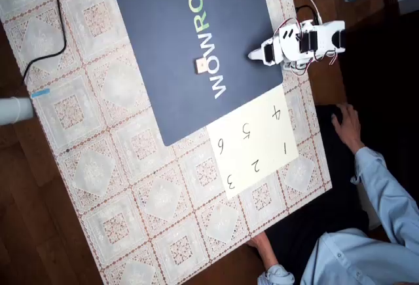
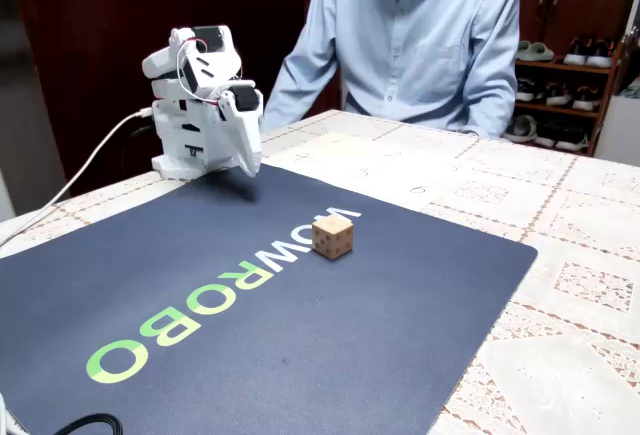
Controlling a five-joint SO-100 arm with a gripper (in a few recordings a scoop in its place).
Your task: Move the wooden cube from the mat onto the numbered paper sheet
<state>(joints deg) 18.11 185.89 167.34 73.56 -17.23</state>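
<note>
Resting: white arm folded at the mat's edge, hand (image 1: 252, 55) pointing toward the wooden cube (image 1: 200, 65), apart from it; in the overhead view the hand is at about 3 o'clock of the cube.
hand state: empty; the jaws are fully shut.
cube place: on the mat (image 1: 157, 49), sitting beside the first white O of the lettering, upright, flat face down (image 2: 332, 236).
target: numbered paper sheet (image 1: 262, 142), at about 5 o'clock of the cube in the overhead view, one side running along the mat's edge, nothing on it.
surface: lace tablecloth (image 1: 98, 167) under mat and sheet.
person: sleeve and hand (image 1: 347, 128) beside the surface, not touching anything of the task.
handling guess: cube looks light, rigid, not fragile; plain wood should give fair friction.
grip guess: two opposite flat side faces, jaws square to them, mid-height.
progress: pick not yet begun.
</note>
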